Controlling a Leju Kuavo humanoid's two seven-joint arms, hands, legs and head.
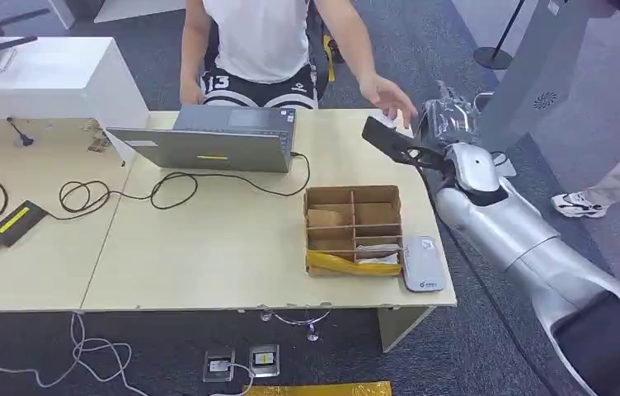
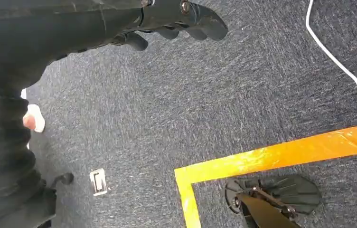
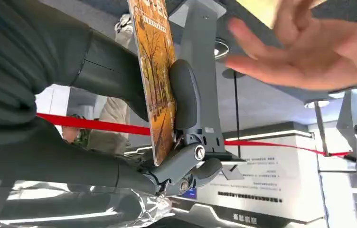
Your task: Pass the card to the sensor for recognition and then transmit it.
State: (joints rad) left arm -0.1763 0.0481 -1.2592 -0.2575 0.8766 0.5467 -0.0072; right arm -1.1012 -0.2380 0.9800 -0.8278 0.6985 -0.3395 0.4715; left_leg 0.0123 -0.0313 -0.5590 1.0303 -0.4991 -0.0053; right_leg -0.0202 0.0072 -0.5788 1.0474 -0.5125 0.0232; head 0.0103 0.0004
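1. The right hand [image 1: 448, 115] is raised past the table's [image 1: 208, 247] far right corner, pinching the card [image 3: 156, 80] between thumb and fingers.
2. A person's hand [image 1: 387, 97] reaches toward it, palm open.
3. The white sensor [image 1: 422, 264] lies beside the divided box [image 1: 353, 229].
4. The left hand [image 2: 176, 19] hangs over carpet, fingers seemingly curled; hard to tell.

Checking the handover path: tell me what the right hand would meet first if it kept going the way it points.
Most likely the person's hand, open just beyond the right hand and the card it holds. Depth is unclear, so the gap between them can't be judged.
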